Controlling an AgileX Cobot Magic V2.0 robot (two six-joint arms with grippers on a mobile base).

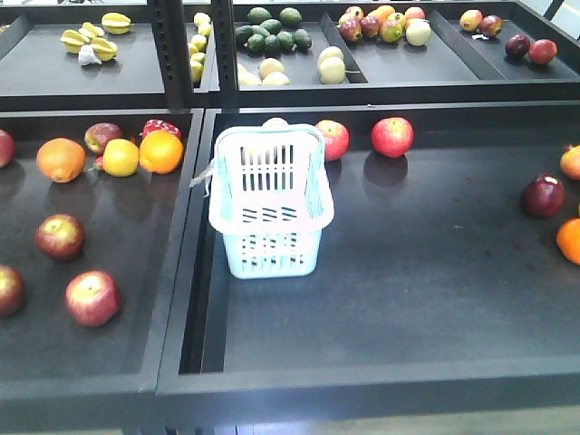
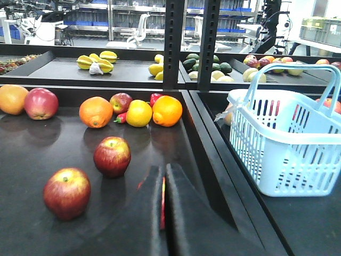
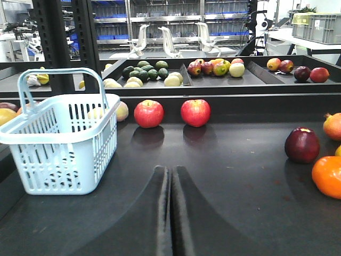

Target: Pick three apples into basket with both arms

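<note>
The pale blue basket [image 1: 269, 204] stands upright at the left end of the right tray; no fruit shows inside it. It also shows in the left wrist view [image 2: 285, 141] and the right wrist view [image 3: 61, 144]. Dark red apples lie in the left tray: one [image 1: 60, 236], one [image 1: 92, 297] and one at the edge [image 1: 7, 290]. Three show in the left wrist view [image 2: 112, 156] [image 2: 66, 193]. My left gripper [image 2: 163, 178] is shut and empty, low over the left tray, right of two of those apples. My right gripper [image 3: 171, 173] is shut and empty, right of the basket. Neither arm shows in the front view.
Behind the basket lie two red apples [image 1: 392, 137] [image 1: 333, 139]. A dark apple [image 1: 543, 196] and an orange [image 1: 571, 240] sit at the right edge. Oranges [image 1: 160, 151] [image 1: 61, 159], a yellow fruit [image 1: 120, 157] and another apple [image 1: 102, 136] lie at the left tray's back. A raised divider [image 1: 193, 236] separates the trays.
</note>
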